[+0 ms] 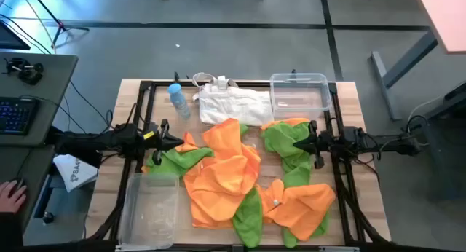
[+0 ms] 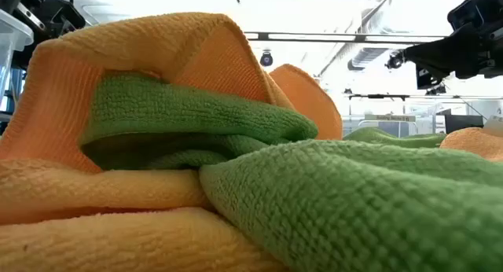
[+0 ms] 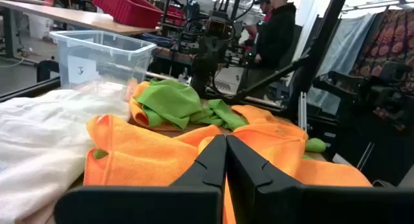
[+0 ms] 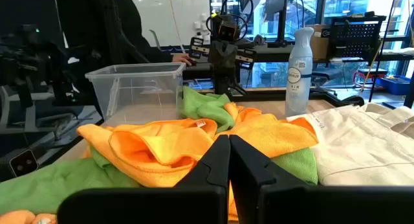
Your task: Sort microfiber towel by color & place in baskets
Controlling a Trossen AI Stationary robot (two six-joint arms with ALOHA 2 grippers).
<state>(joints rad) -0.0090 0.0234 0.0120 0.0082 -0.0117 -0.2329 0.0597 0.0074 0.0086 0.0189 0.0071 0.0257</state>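
A heap of microfiber towels, orange (image 1: 226, 172) and green (image 1: 284, 139), lies spread over the middle of the table; they also show as orange (image 3: 149, 153) and green (image 3: 168, 101) in the left wrist view, and as orange (image 4: 162, 143) and green in the right wrist view. One clear basket (image 1: 298, 92) stands at the far right, another (image 1: 151, 208) at the near left. My left gripper (image 1: 178, 143) (image 3: 226, 143) is shut and level at the heap's left edge. My right gripper (image 1: 295, 145) (image 4: 229, 140) is shut and level over the green towel at the heap's right. Both point toward the heap.
A white fabric bag (image 1: 233, 105) lies at the far middle, with a clear bottle with a blue cap (image 1: 178, 99) to its left. A black frame (image 1: 145, 88) borders the table. A person's hand (image 1: 9, 195) rests at a desk left of the table.
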